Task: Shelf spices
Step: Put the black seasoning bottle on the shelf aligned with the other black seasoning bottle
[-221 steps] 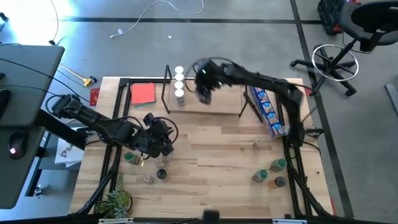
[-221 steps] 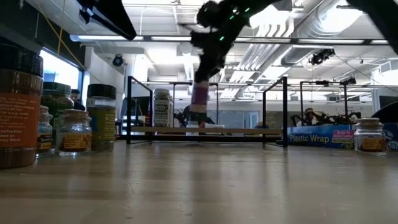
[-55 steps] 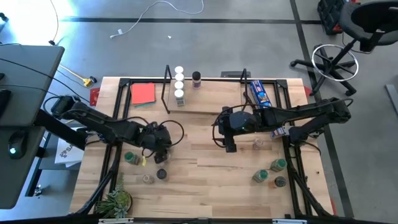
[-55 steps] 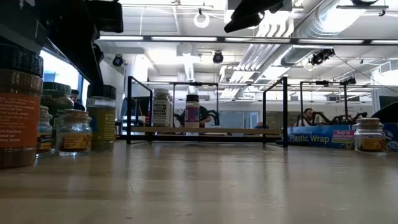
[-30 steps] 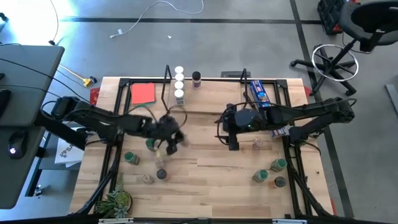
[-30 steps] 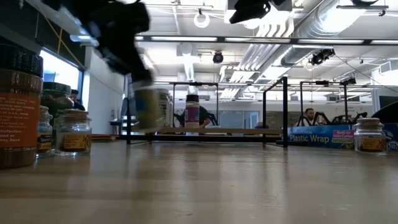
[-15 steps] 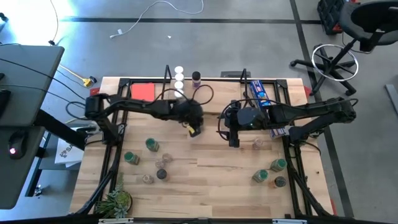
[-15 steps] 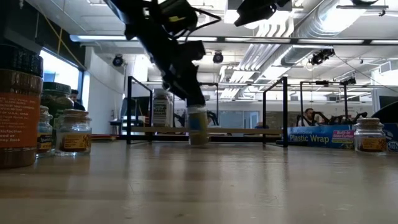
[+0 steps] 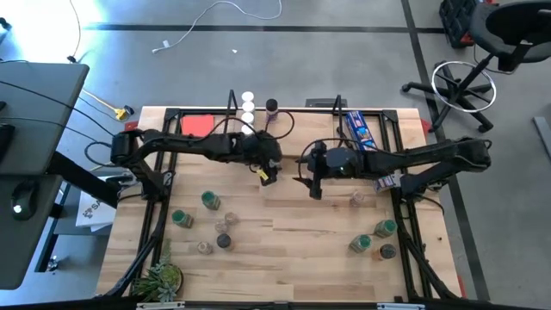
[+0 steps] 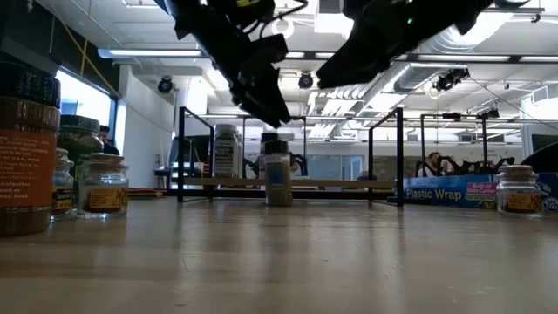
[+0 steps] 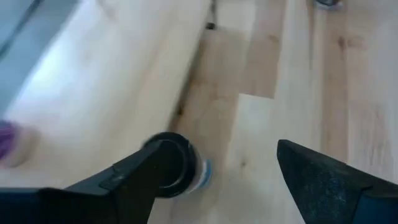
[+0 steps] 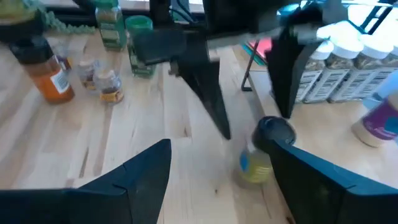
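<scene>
On the left of the table (image 9: 284, 215), a huddle of left jars (image 9: 209, 200) stands loose, green lids and clear ones, well short of the shelf. Behind them a red card (image 9: 195, 126) lies flat at the back edge, part covered by the left arm.

Centre now: the left arm reaches right across, and the left gripper (image 9: 269, 170) hangs just in front of the shelf (image 9: 297, 142). The jaws are spread wide and hold nothing. Right under them, look, the black-lidded jar (image 10: 278, 177) stands upright on the table by the shelf's front edge, on its own. From the low view there is daylight between its lid and the fingertips above. The right wrist view shows it well: yellowish contents, a blue patch on the label, one dark finger (image 12: 211, 102) either side and above the lid. The left wrist view has the lid sitting close beside one finger; touching or not, I cannot tell.

On the shelf board, a row of white-lidded jars (image 9: 248, 107) lines the left end, and the purple jar (image 9: 272, 107) stands just right of them.

Further right, the right gripper (image 9: 314, 184) hovers over bare wood near the shelf's front, close to the left gripper, facing it. It is wide apart too, with nothing between its fingers.

Beyond it a blue packet (image 9: 362, 136) lies along the shelf's right end. Over on the right side, the right jars (image 9: 385, 228) stand scattered, one alone nearer the middle.
</scene>
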Tool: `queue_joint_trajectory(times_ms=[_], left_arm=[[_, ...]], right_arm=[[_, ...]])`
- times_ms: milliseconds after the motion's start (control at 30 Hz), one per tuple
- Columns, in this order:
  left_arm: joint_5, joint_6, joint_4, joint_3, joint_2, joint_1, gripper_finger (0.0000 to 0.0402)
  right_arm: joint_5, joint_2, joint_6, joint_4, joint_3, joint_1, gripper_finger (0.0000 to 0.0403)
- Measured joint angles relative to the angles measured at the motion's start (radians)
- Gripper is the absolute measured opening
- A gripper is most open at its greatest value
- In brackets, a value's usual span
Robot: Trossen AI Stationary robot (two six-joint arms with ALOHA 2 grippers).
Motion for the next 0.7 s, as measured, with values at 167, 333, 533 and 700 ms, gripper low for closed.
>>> queue_joint_trajectory(times_ms=[167,333,533,700], left_arm=[[-0.143,-0.043,-0.090,0.000,-0.109,-0.029,0.0308],[-0.312,-0.141,-0.201,0.000,-0.232,-0.132,0.0309],[-0.518,-0.303,-0.318,0.000,-0.324,-0.296,0.0310],[-0.650,-0.388,-0.366,-0.001,-0.329,-0.397,0.0310]], right_arm=[[-0.101,0.075,-0.001,0.122,-0.016,-0.081,0.0268],[-0.110,0.200,-0.017,0.160,0.040,-0.135,0.0268],[-0.116,0.342,-0.018,0.158,0.135,-0.197,0.0268],[-0.097,0.430,-0.008,0.148,0.194,-0.219,0.0268]])
